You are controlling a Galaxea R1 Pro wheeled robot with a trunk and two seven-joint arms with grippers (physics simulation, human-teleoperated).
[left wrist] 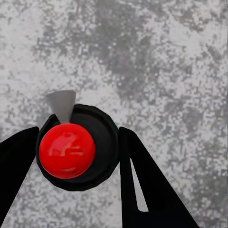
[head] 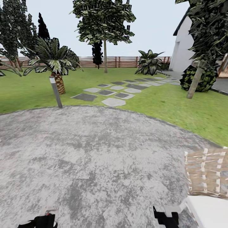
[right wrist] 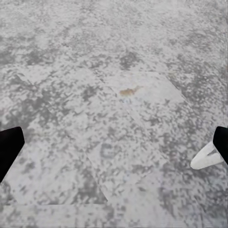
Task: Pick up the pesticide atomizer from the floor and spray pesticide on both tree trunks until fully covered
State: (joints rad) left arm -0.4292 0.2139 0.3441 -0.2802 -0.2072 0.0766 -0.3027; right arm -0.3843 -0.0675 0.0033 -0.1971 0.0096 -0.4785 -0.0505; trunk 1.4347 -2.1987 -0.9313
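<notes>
Right now it's the pickup step: left gripper (left wrist: pixel 78 152) straddles the pesticide atomizer (left wrist: pixel 76 147), fingers either side of the dark body w/ red top, looking snug; lifted or not, can't tell. Right gripper (right wrist: pixel 114 147) hangs wide apart, empty, over the floor (head: pixel 95 148). Next: drive to the tree trunk (head: pixel 195 80) at 2 o'clock, other at 12. No labels readable.

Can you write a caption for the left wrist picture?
Left claw closes around the red-topped spray bottle over grey concrete.
</notes>
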